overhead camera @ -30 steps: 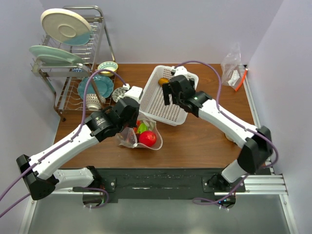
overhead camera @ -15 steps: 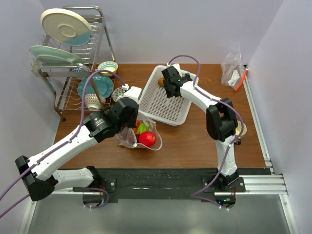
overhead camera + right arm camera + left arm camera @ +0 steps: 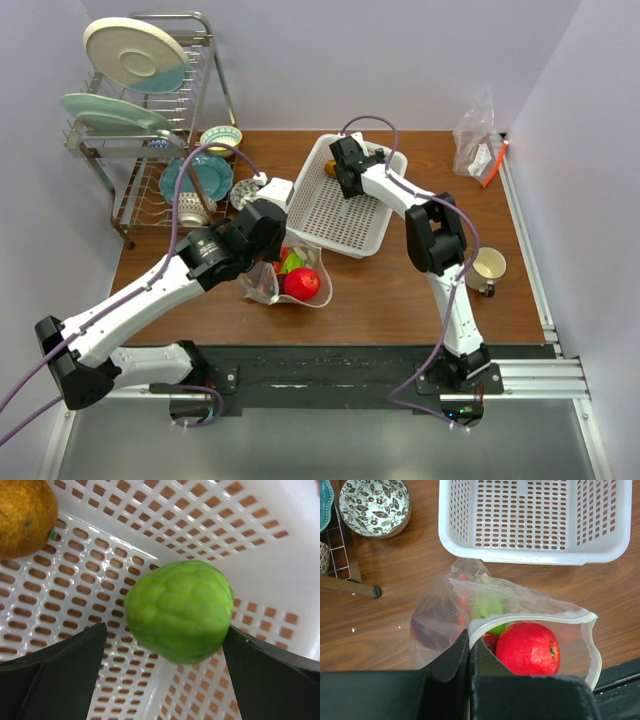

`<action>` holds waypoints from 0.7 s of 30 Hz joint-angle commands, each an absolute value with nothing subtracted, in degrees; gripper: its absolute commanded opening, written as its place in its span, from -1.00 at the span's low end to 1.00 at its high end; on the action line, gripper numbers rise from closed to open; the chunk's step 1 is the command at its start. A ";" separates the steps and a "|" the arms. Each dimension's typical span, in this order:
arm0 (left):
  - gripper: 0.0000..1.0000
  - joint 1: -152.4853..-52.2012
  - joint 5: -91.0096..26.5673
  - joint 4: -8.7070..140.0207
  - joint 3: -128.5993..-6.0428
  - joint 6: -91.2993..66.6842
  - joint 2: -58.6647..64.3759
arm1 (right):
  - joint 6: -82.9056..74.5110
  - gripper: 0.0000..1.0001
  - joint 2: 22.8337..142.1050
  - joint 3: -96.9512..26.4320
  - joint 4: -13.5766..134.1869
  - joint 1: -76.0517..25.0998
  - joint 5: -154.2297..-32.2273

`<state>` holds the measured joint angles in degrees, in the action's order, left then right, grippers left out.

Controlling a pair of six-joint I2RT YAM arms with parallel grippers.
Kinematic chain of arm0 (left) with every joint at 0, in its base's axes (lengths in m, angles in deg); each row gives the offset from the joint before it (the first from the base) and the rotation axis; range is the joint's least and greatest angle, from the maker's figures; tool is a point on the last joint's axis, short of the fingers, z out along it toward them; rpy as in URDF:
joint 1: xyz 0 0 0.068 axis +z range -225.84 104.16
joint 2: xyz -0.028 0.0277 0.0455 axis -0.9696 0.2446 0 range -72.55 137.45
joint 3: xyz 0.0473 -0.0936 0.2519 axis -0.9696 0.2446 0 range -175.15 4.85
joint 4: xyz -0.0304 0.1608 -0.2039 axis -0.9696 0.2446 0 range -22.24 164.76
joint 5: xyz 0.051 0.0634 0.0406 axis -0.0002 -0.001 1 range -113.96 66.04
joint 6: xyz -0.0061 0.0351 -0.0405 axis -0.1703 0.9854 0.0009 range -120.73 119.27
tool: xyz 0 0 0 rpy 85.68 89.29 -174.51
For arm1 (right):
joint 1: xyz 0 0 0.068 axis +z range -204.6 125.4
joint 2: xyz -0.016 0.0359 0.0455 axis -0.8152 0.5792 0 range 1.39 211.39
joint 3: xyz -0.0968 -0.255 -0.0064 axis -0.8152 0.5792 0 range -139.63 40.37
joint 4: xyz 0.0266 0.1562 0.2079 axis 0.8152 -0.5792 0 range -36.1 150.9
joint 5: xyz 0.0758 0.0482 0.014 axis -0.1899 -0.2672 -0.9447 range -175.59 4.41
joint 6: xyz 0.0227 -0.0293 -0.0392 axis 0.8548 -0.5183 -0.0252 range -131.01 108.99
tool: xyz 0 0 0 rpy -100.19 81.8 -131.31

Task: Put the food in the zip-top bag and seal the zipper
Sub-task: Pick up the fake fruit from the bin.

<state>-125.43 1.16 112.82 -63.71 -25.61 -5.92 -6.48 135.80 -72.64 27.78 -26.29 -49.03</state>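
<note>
The clear zip-top bag point(image 3: 440, 615) lies on the table in front of the white basket point(image 3: 330, 222), mouth open. It holds the red apple point(image 3: 528, 647), a green piece point(image 3: 487, 607) and dark pieces. My left gripper point(image 3: 470, 636) is shut on the pale zipper point(image 3: 535, 618) strip at the mouth's left end. My right gripper point(image 3: 165, 635) is open inside the basket's far corner, one finger on each side of a bumpy green ball point(image 3: 179, 611); the right finger touches it and the left stands apart. A small orange point(image 3: 25, 515) lies beside it, also seen from above point(image 3: 329, 168).
A dish rack point(image 3: 150, 120) with plates stands at the back left, a patterned bowl point(image 3: 374, 506) near it. A mug point(image 3: 487, 268) sits at the right. Another clear bag with a red-orange strip point(image 3: 478, 140) lies at the back right corner.
My right gripper has moved down into the basket's far right corner, around the green ball. My left gripper has stayed shut on the bag's edge.
</note>
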 commanded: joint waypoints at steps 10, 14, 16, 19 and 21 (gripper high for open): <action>-1.00 -125.50 3.11 111.53 -67.31 -24.99 -4.70 | -7.67 0.37 140.17 -80.12 28.39 -26.92 -44.28; -1.00 -125.50 3.02 111.44 -68.01 -24.81 -4.00 | -7.15 0.02 137.10 -78.64 27.50 -26.92 -46.73; -1.00 -125.50 2.76 111.44 -68.28 -24.72 -3.47 | -6.44 0.01 134.03 -77.76 26.72 -26.92 -50.14; -1.00 -125.50 2.58 111.18 -68.45 -24.63 -3.03 | -5.04 -0.10 128.86 -75.56 25.57 -26.92 -55.42; -1.00 -125.50 2.58 111.09 -68.37 -24.72 -2.94 | -3.73 -0.17 125.68 -73.01 25.31 -26.83 -58.59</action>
